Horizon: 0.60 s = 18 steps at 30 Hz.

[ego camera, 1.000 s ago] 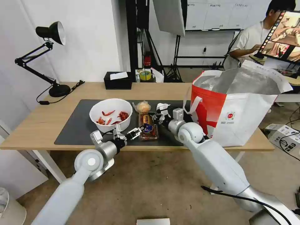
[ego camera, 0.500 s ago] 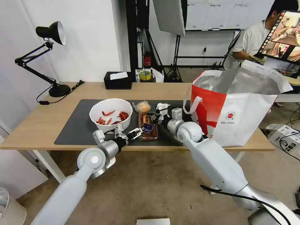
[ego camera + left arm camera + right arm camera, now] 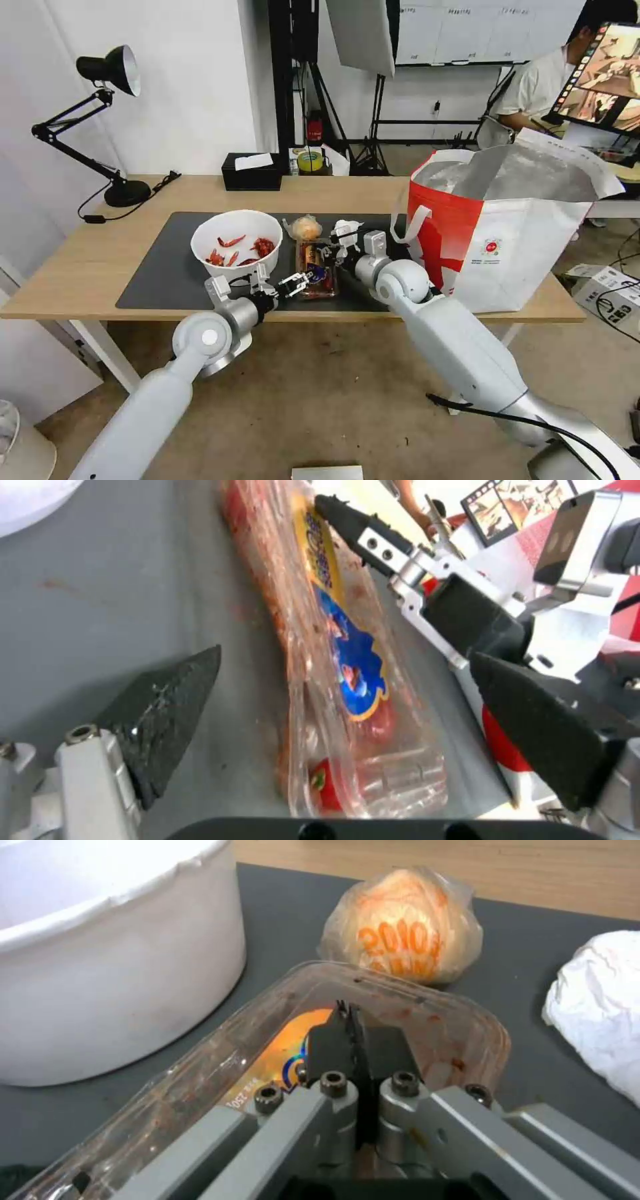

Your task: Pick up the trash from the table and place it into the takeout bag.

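Note:
On the dark mat (image 3: pixel 160 267) of the table (image 3: pixel 80 267) lies the trash. It is a white bowl (image 3: pixel 237 243) with red scraps, a clear plastic tray (image 3: pixel 316 270) of cherry tomatoes, a small bag of orange food (image 3: pixel 306 227) and a crumpled tissue (image 3: pixel 347 230). My left gripper (image 3: pixel 291 285) is open at the tray's near end, and the tray (image 3: pixel 340 645) lies between its fingers (image 3: pixel 167 715). My right gripper (image 3: pixel 348 1015) is shut, its tips low over the tray lid (image 3: pixel 427 1015). The takeout bag (image 3: pixel 513 233) stands open at the table's right end.
A black desk lamp (image 3: pixel 120 190) stands at the far left corner, and a black tissue box (image 3: pixel 251 173) sits at the table's back edge. The bowl (image 3: pixel 100 965) stands close beside the tray. A cardboard box (image 3: pixel 610 293) is on the floor at the right.
My left arm has crept to the right, bringing the open gripper closer around the tray's near end. My right gripper has shifted slightly to the left over the tray.

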Available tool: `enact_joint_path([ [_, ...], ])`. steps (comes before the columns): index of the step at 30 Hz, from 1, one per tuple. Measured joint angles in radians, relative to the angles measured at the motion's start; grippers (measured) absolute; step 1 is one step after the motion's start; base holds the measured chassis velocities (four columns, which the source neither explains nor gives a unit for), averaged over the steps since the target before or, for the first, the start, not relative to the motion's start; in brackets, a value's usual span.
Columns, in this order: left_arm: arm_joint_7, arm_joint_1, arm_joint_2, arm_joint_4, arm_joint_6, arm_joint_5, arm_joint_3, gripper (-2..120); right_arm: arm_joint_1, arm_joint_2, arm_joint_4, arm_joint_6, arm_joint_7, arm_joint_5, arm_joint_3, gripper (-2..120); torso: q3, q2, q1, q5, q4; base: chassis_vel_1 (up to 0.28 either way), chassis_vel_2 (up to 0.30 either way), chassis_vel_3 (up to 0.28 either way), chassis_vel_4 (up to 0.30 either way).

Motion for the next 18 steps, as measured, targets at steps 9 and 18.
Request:
enact_joint_path([
  [9,-0.005,-0.009,-0.005,0.01,0.0,0.0,0.011,100,-0.002,-0.002,0.001,-0.002,0.0,0.0,0.004,0,0.0,0.0,0.0,0.0,0.0,0.0,0.0,0.0,0.0],
  [18,-0.006,-0.013,-0.006,0.017,0.0,0.001,0.022,91,-0.003,-0.002,0.001,-0.002,0.001,0.0,0.006,0,0.0,0.0,0.0,0.0,0.0,0.0,0.0,0.0,0.0],
])
